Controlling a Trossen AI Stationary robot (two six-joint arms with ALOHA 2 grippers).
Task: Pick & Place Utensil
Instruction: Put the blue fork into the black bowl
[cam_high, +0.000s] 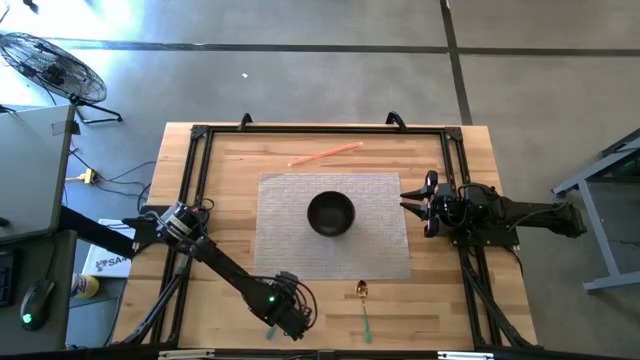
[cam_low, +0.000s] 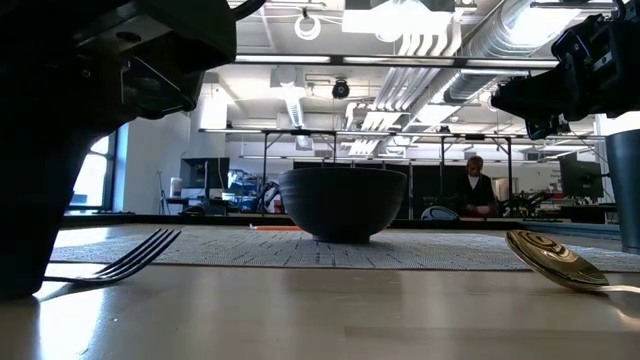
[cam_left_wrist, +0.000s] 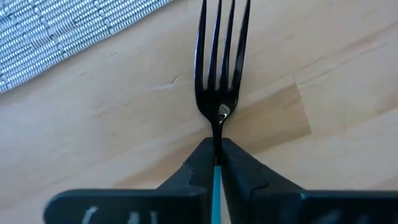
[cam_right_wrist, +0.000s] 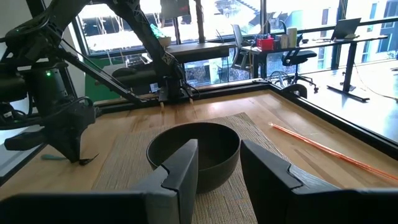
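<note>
Left end effector (cam_left_wrist: 217, 163) down at near edge of wooden bench (cam_high: 225, 190), clamped on teal handle of black metal fork (cam_left_wrist: 219, 68); tines rest on wood just beside grey woven placemat (cam_high: 290, 250). Dark round bowl (cam_high: 330, 213) at mat centre, interior looks empty. Gold-bowled spoon with green handle (cam_high: 363, 305) lies right of fork. Right end effector (cam_right_wrist: 217, 165) waits, fingers apart, at mat's right edge.

My arms: dark, matte black, six-jointed. Left arm (cam_high: 215, 262) slim black links, small green light glowing on wrist housing at near edge of bench. Right arm (cam_high: 520, 215) chunky black housings, black cabling. Fingers (cam_right_wrist: 180, 168) angular, dark grey.
</note>
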